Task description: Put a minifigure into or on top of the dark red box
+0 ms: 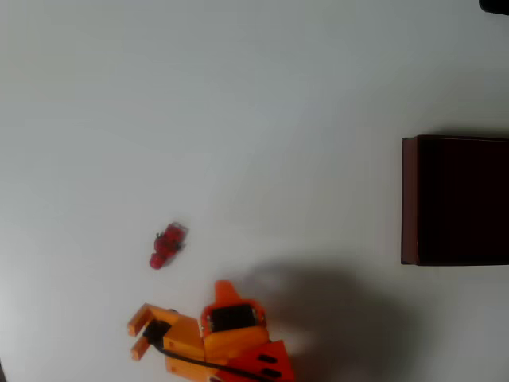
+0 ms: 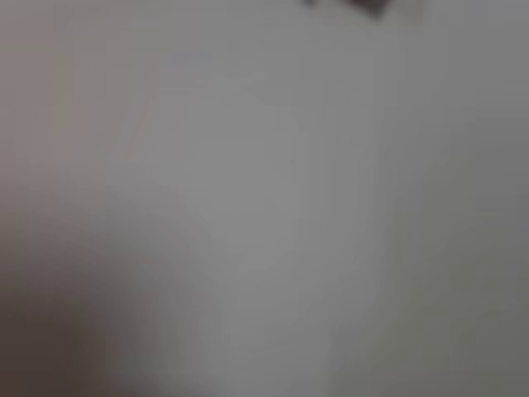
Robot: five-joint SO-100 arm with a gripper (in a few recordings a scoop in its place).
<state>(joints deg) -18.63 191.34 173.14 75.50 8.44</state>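
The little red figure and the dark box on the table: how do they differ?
The minifigure is tiny and bright red; the box is far bigger, with maroon walls and a near-black inside. The minifigure lies in full view near the orange gripper; the box sits far to the right, cut off by the overhead view's edge. Both rest on the white table.

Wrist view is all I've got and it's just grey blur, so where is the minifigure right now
Observer: The minifigure lies on the white table, up and left of the gripper in the overhead view.
Operator: Is the gripper holding anything?
Observer: No, its fingers are apart with nothing between them.
Operator: And the box?
Observer: The dark red box sits at the right edge of the overhead view, far from the figure.
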